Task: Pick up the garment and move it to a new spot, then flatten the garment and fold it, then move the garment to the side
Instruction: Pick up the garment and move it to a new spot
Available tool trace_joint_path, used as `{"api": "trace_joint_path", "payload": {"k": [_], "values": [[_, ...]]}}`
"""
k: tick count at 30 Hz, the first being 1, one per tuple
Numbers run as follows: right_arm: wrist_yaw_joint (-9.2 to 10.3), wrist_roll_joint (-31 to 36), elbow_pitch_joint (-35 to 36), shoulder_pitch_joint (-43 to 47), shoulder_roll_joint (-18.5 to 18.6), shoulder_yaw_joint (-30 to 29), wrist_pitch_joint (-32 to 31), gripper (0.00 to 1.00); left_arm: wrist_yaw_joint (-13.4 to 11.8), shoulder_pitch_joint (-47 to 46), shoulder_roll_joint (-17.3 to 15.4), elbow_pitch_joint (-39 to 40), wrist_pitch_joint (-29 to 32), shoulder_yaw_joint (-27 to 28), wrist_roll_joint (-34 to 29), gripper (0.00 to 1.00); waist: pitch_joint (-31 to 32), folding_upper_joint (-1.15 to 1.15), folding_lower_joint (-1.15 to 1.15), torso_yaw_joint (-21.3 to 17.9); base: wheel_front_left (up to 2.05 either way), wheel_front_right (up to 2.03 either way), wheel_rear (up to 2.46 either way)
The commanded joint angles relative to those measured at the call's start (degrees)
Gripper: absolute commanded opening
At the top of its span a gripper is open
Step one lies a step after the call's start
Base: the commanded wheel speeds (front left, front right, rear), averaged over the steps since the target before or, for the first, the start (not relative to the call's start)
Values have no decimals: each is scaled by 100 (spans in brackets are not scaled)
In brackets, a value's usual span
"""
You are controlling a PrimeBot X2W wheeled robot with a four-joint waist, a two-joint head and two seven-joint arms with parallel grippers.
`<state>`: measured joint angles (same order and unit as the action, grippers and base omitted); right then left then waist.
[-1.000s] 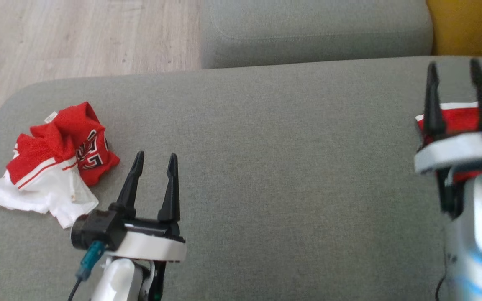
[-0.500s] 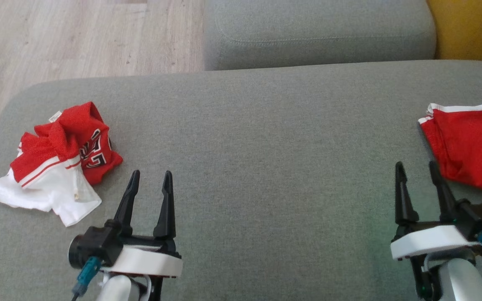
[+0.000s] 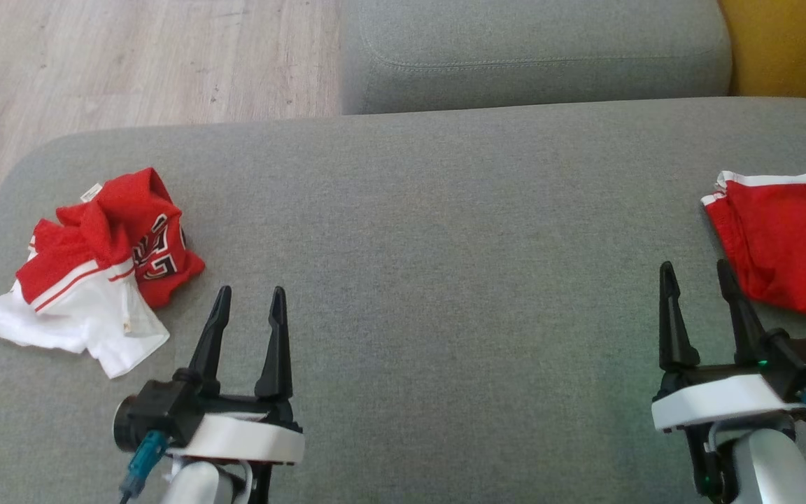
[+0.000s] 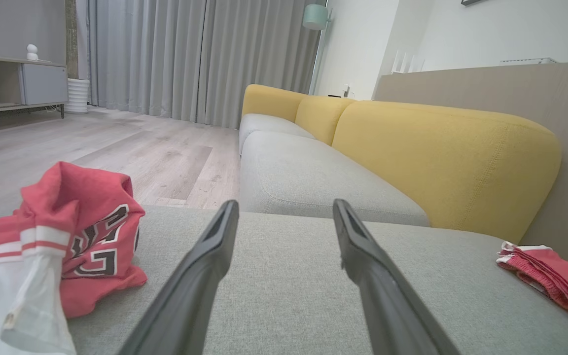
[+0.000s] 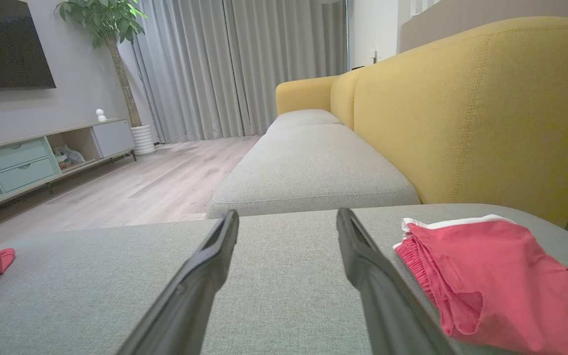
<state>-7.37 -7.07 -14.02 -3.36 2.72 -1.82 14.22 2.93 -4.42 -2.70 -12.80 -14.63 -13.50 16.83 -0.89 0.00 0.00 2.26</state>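
Change is showing on the right side: the right gripper (image 3: 695, 274), which a second ago was hanging over the folded red garment (image 3: 788, 245), is now sitting back low near the front of the grey seat cushion (image 3: 445, 231), jaws standing wide and carrying nothing. The folded piece is lying flat by the cushion's right end, just beside the right fingertips but apart from them. Reading this as the put-aside step finishing for that piece. The left gripper (image 3: 251, 294) is keeping much the same place, likewise spread and empty. Just to its left, the crumpled red-and-white garment (image 3: 95, 273) is lying bunched near the cushion's left end, untouched. That one is probably waiting as the next pickup. Room: the broad middle of the cushion between the two garments is offering plain grey fabric for carrying over and flattening. Edges: the rounded left corner is dropping to the wooden floor (image 3: 130, 63) close beyond the crumpled piece, so a drag that way is risking a slide-off. The yellow backrest (image 3: 788, 49) is closing the far right, and a second grey cushion (image 3: 536, 56) is butting on at the far side.
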Motion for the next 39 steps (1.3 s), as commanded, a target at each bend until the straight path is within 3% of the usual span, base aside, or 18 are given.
{"api": "trace_joint_path", "payload": {"k": [1,13,30,39], "values": [[-12,-37,211,-108,16,163,77,100,-37,-183,-18,204,-37,189,33,100,-1,0,0,-2,0,0,0],[-12,-186,328,-53,16,511,77,100,-131,-194,-18,168,-37,304,-69,100,42,0,0,323,0,0,0],[-12,-380,363,114,16,1340,77,100,-113,-130,-18,188,-37,481,-213,100,170,0,0,1772,0,0,0],[-12,-509,333,124,16,1617,77,100,-42,-68,-18,159,-37,683,-296,100,190,0,0,2034,0,0,0]]}}
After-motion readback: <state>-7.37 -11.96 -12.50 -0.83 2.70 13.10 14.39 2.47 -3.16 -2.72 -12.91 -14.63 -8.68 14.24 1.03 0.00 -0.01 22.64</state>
